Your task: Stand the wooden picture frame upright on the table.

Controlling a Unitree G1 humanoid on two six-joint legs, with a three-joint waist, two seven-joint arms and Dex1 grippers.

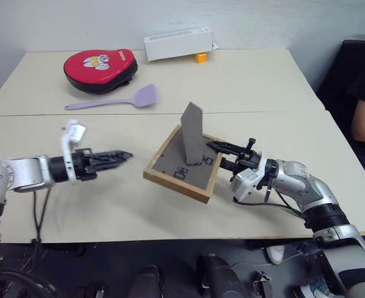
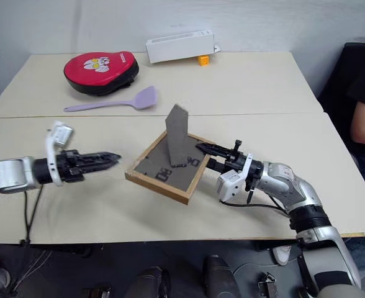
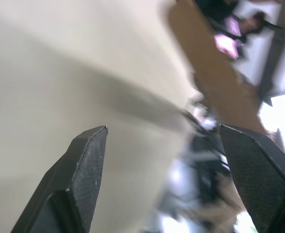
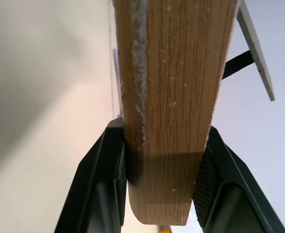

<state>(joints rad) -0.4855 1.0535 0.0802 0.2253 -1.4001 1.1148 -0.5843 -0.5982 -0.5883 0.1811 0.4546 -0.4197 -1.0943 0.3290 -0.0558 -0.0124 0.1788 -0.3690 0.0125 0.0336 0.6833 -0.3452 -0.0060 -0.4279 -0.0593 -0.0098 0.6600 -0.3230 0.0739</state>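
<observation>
Right gripper [image 4: 162, 179] jaws were pinched on the light-wood edge of the wooden picture frame [image 1: 184, 166], one black finger on each face of the rail, wood filling the gap in the right wrist view. Left gripper [image 3: 169, 170] jaws were spread with nothing between them, just blurred counter beyond; in the head views it hung over the counter [image 1: 108, 205] near the frame's left side, apart from it, pointing toward it. Frame was held up above the middle of the front counter, back side up: dark grey-brown back board facing the camera, clips visible on it, photo side down and unseen. Fold-out stand [image 1: 192, 133] was already swung out and stuck up steeply from the back board. Right-hand edge looked raised in the grip, and the opposite edge was off the counter too. So judged: stand deployed, grip secured, frame slightly tilted but not upright. Left to do: tip it up onto its lower edge and stand foot, photo outward, settle, let go. Behind, well apart on the rear counter: red and black pad [image 1: 100, 69], lilac spatula [image 1: 114, 100], white long box [image 1: 178, 43] with a small orange block [image 1: 200, 58] just beside it. A person's arm [image 1: 364, 118] was at the right edge.
</observation>
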